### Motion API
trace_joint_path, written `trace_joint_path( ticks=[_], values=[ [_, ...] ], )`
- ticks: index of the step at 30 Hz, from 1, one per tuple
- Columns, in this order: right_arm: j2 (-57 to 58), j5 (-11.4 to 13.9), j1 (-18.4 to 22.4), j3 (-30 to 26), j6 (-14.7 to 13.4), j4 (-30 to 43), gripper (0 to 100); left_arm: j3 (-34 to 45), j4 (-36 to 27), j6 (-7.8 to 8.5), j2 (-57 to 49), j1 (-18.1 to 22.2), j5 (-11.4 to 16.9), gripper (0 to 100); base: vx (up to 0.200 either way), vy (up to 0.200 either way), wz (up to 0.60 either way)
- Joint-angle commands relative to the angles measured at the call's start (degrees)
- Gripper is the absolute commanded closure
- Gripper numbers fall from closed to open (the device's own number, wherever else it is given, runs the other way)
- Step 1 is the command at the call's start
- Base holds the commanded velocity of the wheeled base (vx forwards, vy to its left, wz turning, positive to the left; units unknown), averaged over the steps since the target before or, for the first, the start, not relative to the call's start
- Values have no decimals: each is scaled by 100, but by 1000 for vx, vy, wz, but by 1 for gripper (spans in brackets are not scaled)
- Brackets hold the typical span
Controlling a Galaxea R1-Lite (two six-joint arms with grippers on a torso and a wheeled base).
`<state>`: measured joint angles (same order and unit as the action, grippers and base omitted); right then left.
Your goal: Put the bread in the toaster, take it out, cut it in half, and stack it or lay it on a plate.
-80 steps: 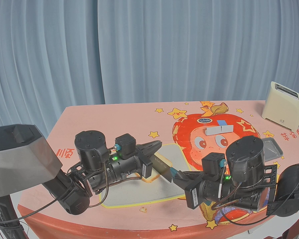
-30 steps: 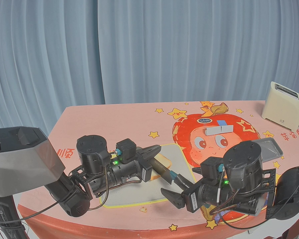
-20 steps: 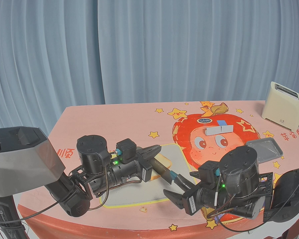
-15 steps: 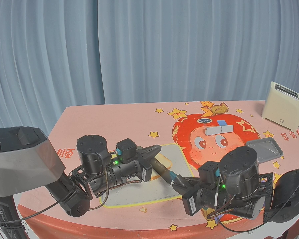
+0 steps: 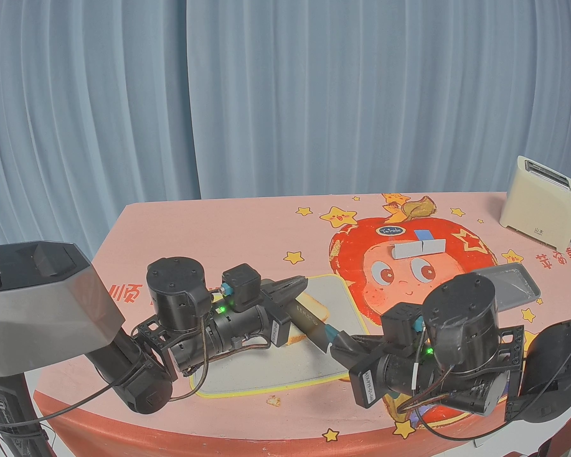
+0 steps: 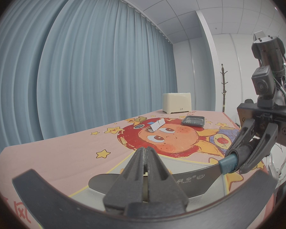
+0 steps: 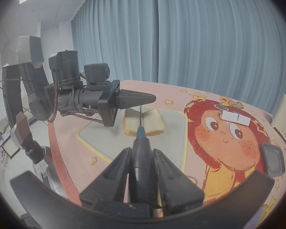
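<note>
While bread [image 7: 153,122] lies on mat [image 7: 108,141], tray [image 7: 272,159] apart

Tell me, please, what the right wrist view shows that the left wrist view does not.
The right wrist view gives the bread from above, a crumb and the left gripper, fingers shut above the slice. The left wrist view gives the right gripper clamping the knife by its handle, blade side-on, and a coat stand. Both take in the knife, cutting board, tray and tablecloth.
</note>
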<state>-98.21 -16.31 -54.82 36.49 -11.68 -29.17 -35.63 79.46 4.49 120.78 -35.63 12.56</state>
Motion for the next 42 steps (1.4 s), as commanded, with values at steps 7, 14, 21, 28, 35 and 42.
trace_joint_path(
  ticks=[7,14,21,28,35,42],
  values=[
    [12,-4,-20,-36,-1,-10,100,-146,8,-9,-424,56,1,100,0,0,0],
    [3,-4,-37,-36,-1,-10,100,-234,8,-18,-345,232,1,100,0,0,0],
    [-5,-4,-55,-45,-1,8,100,-172,-1,-9,-11,232,1,100,0,0,0],
    [3,-4,-55,-36,-10,-18,100,-181,-1,-18,270,250,1,100,0,0,0],
    [21,-4,-46,34,-10,-27,100,-163,-1,-18,270,241,1,100,0,0,0],
    [-85,-4,-55,-36,-10,-18,100,-190,-1,-18,191,250,1,100,0,0,0]
  ],
)
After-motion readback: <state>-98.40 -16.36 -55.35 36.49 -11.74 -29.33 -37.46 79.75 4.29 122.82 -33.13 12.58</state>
